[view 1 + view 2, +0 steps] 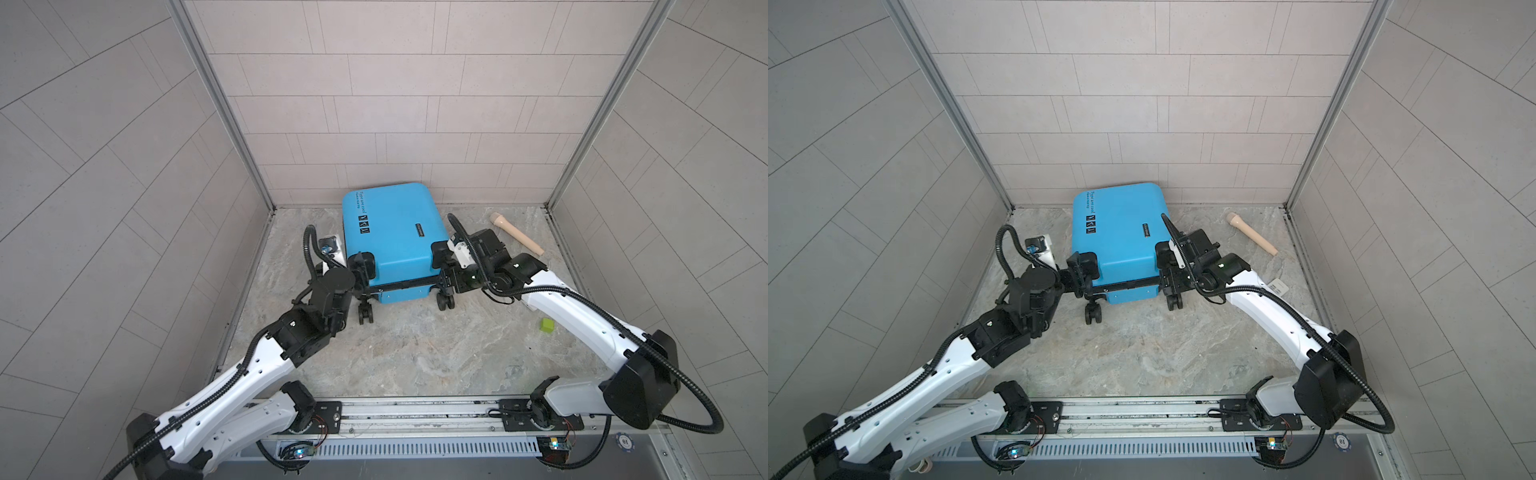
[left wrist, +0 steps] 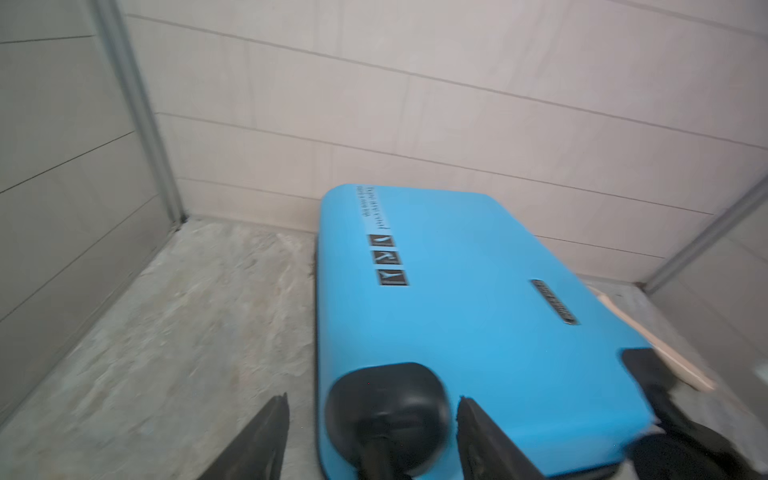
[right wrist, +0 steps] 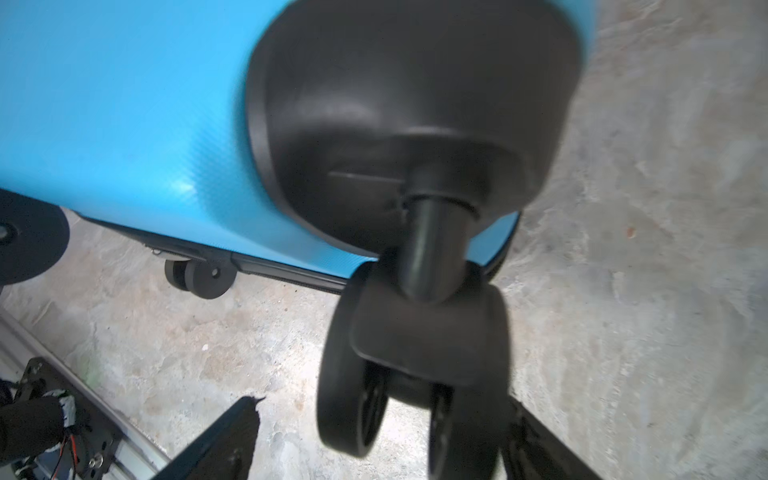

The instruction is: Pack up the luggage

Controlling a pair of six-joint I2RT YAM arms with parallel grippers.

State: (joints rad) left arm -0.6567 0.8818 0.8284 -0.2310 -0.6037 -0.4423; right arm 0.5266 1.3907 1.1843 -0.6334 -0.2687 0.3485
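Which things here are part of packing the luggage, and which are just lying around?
Part of the job: luggage, closed, face up; left gripper and right gripper, both open at its wheel corners.
Lying about: beige peg; green cube; blue chip.

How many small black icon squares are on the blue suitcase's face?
3, in one row on the luggage: the first icon after the printed text, the middle icon, the last icon toward the wheel end. The face is nearly all in view; none seems hidden.
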